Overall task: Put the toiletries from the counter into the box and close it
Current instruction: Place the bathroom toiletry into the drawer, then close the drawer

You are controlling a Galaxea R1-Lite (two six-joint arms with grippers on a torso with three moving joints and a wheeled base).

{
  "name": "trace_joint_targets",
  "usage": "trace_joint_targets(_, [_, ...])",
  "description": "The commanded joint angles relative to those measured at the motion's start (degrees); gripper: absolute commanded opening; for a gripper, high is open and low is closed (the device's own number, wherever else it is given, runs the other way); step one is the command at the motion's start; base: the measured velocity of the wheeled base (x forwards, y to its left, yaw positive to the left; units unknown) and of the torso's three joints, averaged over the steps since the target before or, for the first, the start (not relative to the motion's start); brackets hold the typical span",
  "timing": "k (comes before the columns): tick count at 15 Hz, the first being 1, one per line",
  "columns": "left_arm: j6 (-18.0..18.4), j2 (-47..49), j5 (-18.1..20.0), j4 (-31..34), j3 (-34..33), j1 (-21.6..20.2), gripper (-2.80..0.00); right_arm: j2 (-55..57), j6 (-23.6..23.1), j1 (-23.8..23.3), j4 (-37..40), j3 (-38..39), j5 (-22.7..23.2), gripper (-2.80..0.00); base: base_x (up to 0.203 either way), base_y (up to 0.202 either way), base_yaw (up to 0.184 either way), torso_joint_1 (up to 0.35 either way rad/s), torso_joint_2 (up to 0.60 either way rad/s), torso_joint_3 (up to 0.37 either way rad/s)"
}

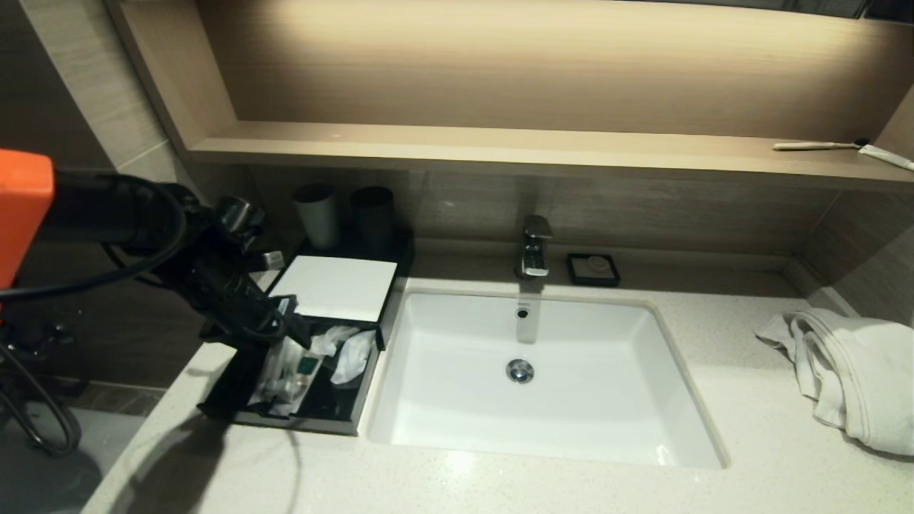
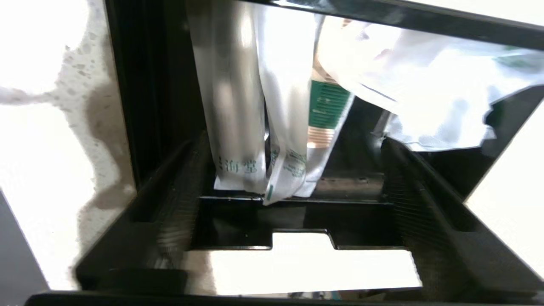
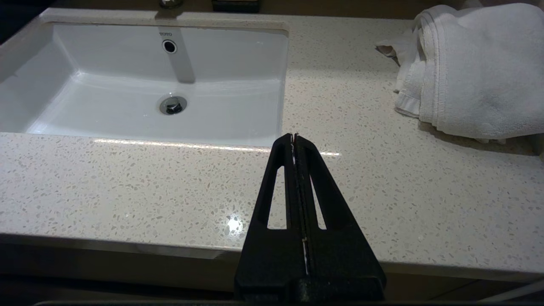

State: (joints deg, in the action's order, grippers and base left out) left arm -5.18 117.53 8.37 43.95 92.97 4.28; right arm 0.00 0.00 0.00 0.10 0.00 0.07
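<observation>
The black box (image 1: 335, 422) stands open on the counter left of the sink, its drawer pulled out from under its white top. Several white toiletry packets (image 1: 294, 371) and a crumpled white wrapper (image 1: 353, 357) lie inside. My left gripper (image 1: 289, 332) hangs over the box's left side. In the left wrist view it (image 2: 293, 174) is wide open, its fingers (image 2: 182, 191) on either side of the packets (image 2: 238, 106) and a green-banded sachet (image 2: 325, 106), touching none. My right gripper (image 3: 294, 138) is shut and empty over the counter's front edge.
The white sink (image 1: 543, 446) fills the middle, with the faucet (image 1: 535, 246) and a soap dish (image 1: 593, 269) behind it. Two cups (image 1: 318, 214) stand behind the box. A white towel (image 1: 857, 378) lies at the right. A toothbrush (image 1: 821, 145) and tube (image 1: 889, 155) lie on the shelf.
</observation>
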Motion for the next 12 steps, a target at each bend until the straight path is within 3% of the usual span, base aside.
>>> trace_joint_targets(1, [-0.10, -2.22, 0.06, 0.35, -0.09, 0.47, -2.80, 0.00, 0.00, 0.00, -0.01, 0.00, 0.01, -2.80, 0.000, 0.000, 0.000, 0.000, 0.00, 0.000])
trace_joint_targets(10, [-3.19, -11.60, -0.20, 1.05, -4.73, 2.32, -2.80, 0.00, -0.09, 0.00, 0.08, 0.00, 0.01, -2.80, 0.000, 0.000, 0.000, 0.000, 0.00, 0.000])
trace_joint_targets(12, [-4.66, -13.65, -2.90, 0.67, -8.78, 2.67, -2.80, 0.00, -0.03, 0.00, -0.01, 0.00, 0.08, -2.80, 0.000, 0.000, 0.000, 0.000, 0.00, 0.000])
